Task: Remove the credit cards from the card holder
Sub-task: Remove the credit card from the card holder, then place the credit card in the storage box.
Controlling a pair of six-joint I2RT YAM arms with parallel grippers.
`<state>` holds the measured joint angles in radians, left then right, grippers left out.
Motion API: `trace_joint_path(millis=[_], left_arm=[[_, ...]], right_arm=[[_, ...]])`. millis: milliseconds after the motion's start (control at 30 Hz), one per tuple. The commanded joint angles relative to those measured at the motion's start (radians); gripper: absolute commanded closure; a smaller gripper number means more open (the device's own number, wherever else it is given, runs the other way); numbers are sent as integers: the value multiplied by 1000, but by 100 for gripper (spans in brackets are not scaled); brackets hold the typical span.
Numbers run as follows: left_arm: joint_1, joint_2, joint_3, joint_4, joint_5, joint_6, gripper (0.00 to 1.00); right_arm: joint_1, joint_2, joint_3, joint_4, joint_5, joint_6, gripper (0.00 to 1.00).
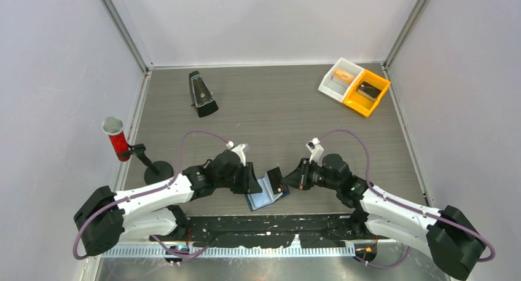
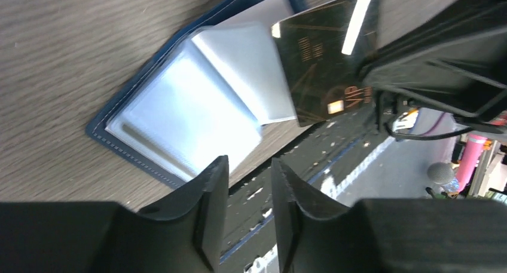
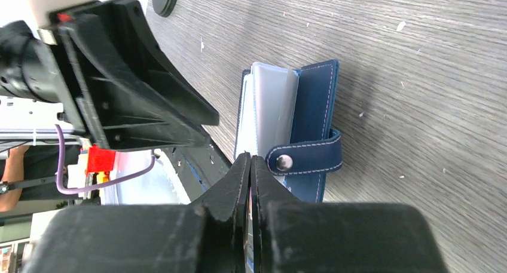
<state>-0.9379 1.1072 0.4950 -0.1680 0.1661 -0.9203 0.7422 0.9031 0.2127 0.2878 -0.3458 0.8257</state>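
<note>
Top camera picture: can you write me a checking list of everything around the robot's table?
Surface: grey wood-grain table, lightly speckled.
Job's things: navy-blue bifold card holder lying open; dark glossy card held up over it.
Clutter: black pyramid metronome; red microphone on a stand; white bin and orange-yellow bin, each holding something.
Grippers: left gripper slightly open, empty; right gripper shut on the dark glossy card.
Cables: purple cables, two loops.
Surroundings: pale walls, metal corner posts.

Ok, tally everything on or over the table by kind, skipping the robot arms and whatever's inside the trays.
trays: 2 (white tray, yellow tray)
metronome: 1
microphone: 1
wallet: 1
card: 1
total: 6
</note>
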Motion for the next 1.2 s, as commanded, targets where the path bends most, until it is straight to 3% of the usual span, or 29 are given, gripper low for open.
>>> trace_joint_path(millis=[0, 133, 433, 700, 1000, 1067, 1167], left_arm=[[-6, -77, 58, -31, -29, 16, 62], [-6, -127, 32, 12, -58, 3, 56], [-6, -201, -36, 237, 17, -38, 47], [-6, -210, -70, 418, 100, -70, 47], [-6, -221, -112, 565, 144, -103, 48], [-6, -222, -115, 579, 145, -108, 52], [-6, -227, -122, 597, 145, -111, 73]], right_arm=[[-4, -76, 29, -59, 31, -15, 95], [-5, -119, 22, -37, 27, 15, 95], [-5, -272, -25, 86, -25, 163, 95], [-5, -352, -52, 164, -87, 191, 95], [-5, -325, -72, 247, -148, 206, 95], [-5, -321, -75, 258, -152, 208, 95], [-4, -318, -77, 258, -165, 202, 95]])
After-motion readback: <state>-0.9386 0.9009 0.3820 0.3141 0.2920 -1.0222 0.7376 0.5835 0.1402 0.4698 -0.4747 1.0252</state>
